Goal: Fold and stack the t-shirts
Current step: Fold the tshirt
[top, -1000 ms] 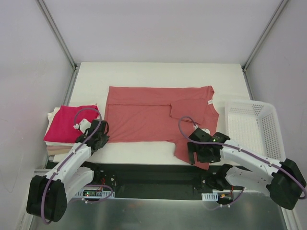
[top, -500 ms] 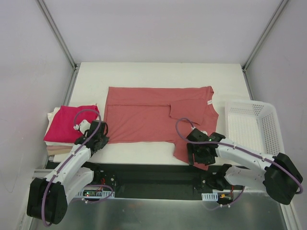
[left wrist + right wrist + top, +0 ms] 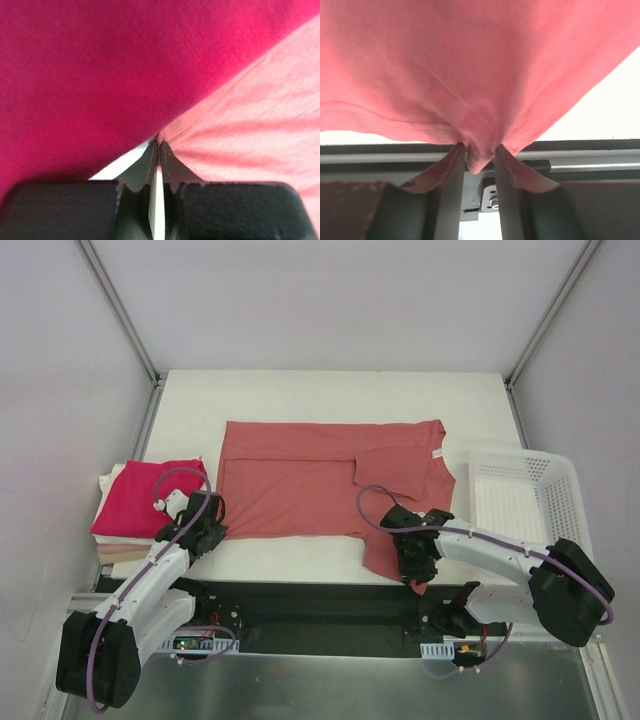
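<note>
salmon t-shirt [image 3: 300, 480]: light, limp cotton with no stiffness. it should sag and drag between two holds, so i judge hems and corners the best places to take it. it lies spread flat on the white surface [image 3: 330, 400], with its near sleeve hanging over the front edge. my left hand [image 3: 212, 530] is clenched on the near-left hem corner, just beside the magenta folded shirt [image 3: 140, 495]. my right hand [image 3: 417, 562] pinches a bunch of cloth at the near sleeve.
</note>
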